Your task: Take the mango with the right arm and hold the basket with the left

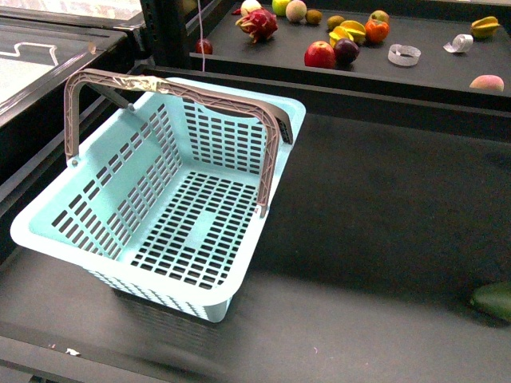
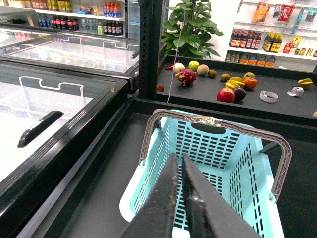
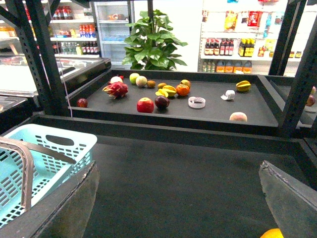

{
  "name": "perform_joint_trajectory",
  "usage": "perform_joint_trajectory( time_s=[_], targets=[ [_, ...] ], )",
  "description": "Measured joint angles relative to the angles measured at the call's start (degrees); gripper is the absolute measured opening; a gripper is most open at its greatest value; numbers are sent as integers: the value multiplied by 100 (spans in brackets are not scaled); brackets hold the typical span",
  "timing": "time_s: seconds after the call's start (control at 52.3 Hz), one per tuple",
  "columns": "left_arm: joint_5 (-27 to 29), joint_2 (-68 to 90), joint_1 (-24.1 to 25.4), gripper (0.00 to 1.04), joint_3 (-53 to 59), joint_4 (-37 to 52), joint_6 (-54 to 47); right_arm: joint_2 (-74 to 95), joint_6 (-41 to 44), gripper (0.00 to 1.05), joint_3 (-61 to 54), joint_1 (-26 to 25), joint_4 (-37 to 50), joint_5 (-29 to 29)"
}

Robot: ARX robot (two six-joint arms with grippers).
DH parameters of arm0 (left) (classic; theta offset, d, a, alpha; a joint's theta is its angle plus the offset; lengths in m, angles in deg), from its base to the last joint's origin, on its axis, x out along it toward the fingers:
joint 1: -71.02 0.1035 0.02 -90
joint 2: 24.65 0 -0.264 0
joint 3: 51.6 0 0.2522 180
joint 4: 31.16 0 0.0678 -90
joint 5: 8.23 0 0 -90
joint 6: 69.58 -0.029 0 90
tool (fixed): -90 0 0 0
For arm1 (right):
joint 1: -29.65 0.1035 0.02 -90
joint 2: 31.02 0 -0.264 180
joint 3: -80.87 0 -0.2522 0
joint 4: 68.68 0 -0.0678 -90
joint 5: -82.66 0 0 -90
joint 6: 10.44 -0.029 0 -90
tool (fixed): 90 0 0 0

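The light turquoise basket [image 1: 200, 231] stands empty on the dark counter at the left, with its grey-brown handles [image 1: 172, 88] raised. In the left wrist view my left gripper [image 2: 177, 156] is shut on nothing and hangs over the near end of the basket [image 2: 218, 148]. My right gripper [image 3: 178, 164] is wide open over bare counter. A small yellow-orange curve of the mango [image 3: 273, 233] shows at the picture's edge beside one finger [image 3: 290, 196]; the rest of it is hidden. The basket's corner [image 3: 49, 144] shows beside the other finger. Neither arm nor the mango shows in the front view.
A dark green fruit [image 1: 493, 301] lies at the counter's right edge. A raised back shelf [image 1: 431, 68] holds a dragon fruit [image 1: 258, 24], a red apple [image 1: 319, 54], a star fruit [image 1: 485, 26] and several other fruits. A glass freezer [image 2: 59, 99] stands to the left.
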Motion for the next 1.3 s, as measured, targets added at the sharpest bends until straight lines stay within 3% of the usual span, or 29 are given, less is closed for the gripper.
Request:
perform_joint_trajectory(
  time_s=[0.478, 0.841, 0.86, 0.936, 1.013, 1.127, 1.299],
  targets=[
    [0, 0, 0, 98, 0, 0, -9, 0, -2, 96, 0, 0, 0, 0],
    [0, -2, 0, 97, 0, 0, -7, 0, 0, 96, 0, 0, 0, 0],
    [424, 76, -129, 97, -4, 48, 92, 0, 0, 96, 0, 0, 0, 0],
    [3163, 1379, -986, 97, -9, 1001, 1095, 0, 0, 96, 0, 4, 0, 7],
    [4072, 2782, -1054, 97, -26, 2199, 1545, 0, 0, 96, 0, 4, 0, -2],
    [3746, 5364, -981, 97, -529, 3969, 2277, 0, 0, 96, 0, 4, 0, 0],
    [3375, 7473, -1043, 97, -1456, 4236, 3259, 0, 0, 96, 0, 4, 0, 0]
  ],
)
